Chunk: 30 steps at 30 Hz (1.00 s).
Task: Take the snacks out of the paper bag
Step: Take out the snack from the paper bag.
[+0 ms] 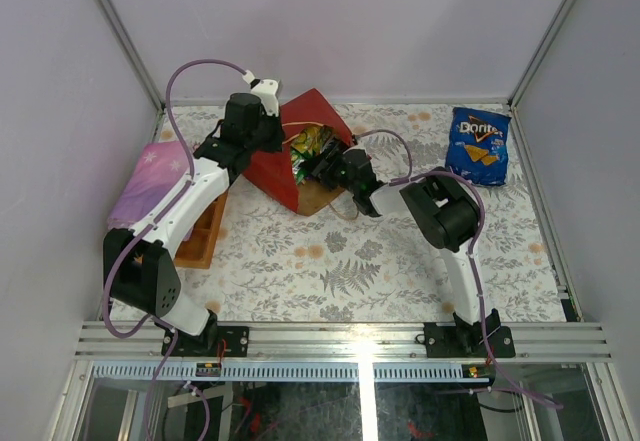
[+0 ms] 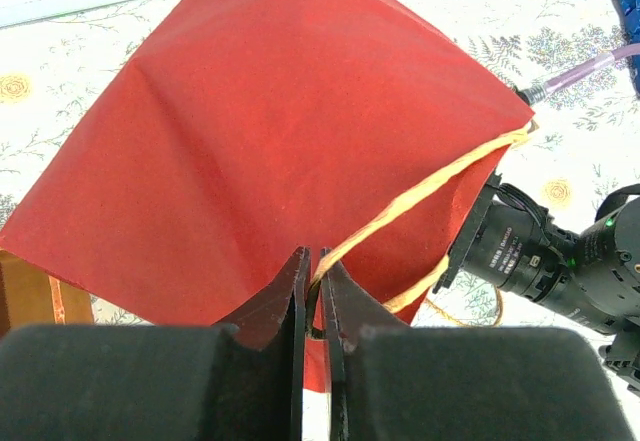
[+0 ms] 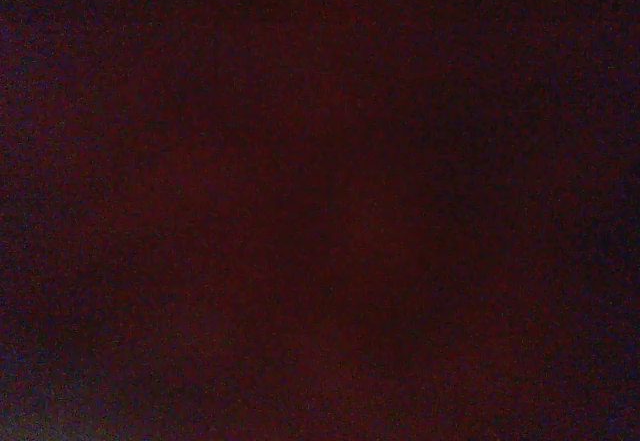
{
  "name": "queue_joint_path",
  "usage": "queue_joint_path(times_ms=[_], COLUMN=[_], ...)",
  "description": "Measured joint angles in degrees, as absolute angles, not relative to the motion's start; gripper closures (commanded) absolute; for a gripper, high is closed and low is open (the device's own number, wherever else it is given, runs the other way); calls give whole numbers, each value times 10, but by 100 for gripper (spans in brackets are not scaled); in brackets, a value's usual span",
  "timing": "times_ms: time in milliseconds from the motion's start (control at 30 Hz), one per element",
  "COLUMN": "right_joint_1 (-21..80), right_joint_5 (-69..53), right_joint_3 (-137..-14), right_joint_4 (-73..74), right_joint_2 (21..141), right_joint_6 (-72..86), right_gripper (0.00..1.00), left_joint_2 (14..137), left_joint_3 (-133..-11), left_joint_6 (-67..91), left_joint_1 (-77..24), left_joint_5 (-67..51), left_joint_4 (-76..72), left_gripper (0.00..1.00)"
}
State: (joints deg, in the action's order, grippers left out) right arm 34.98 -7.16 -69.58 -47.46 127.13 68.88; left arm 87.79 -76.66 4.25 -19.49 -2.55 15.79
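We judge that the step in hand is the reach into the paper bag (image 2: 290, 131) for one more packet. The left gripper (image 2: 312, 257) is clenched on the thin yellow handle of the bag, which passes between its fingers. It holds the bag tilted, with the mouth turned toward the right arm.

The right gripper (image 1: 324, 167) is pushed into that mouth. Its fingertips are hidden by the paper and its own camera shows only darkness, so we cannot tell if the partly open gripper has anything.

The snacks (image 1: 311, 145) left inside show as green and yellow packets in the mouth of the bag, just beside the right gripper and maybe touching it. One blue chips bag (image 1: 478, 147) lies already out on the table (image 1: 350, 261), at the far right, well apart from the paper bag.

In our opinion the next move calls for a firm grip on one packet and a pull straight out of the mouth. The left side should hold the handle meanwhile, so that the bag does not follow.
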Motion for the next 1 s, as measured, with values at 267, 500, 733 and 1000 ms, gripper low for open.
queue_joint_path(times_ms=[267,500,733,1000], right_joint_1=[350,350,350,351], right_joint_5=[-71,-72,-73,-89], right_joint_3=[-691,-692,-725,-741], right_joint_4=[-453,-458,-475,-496], right_joint_2=[1272,1276,1298,1308], right_joint_6=[677,677,675,680], right_gripper=[41,50,68,100], left_joint_2=[878,878,878,878], left_joint_3=[-767,-767,-767,-767], left_joint_6=[43,43,43,43], left_joint_1=[-191,-191,-191,-191], left_joint_5=[-26,-27,-26,-26], left_joint_4=[158,158,158,158], left_gripper=[94,94,94,94])
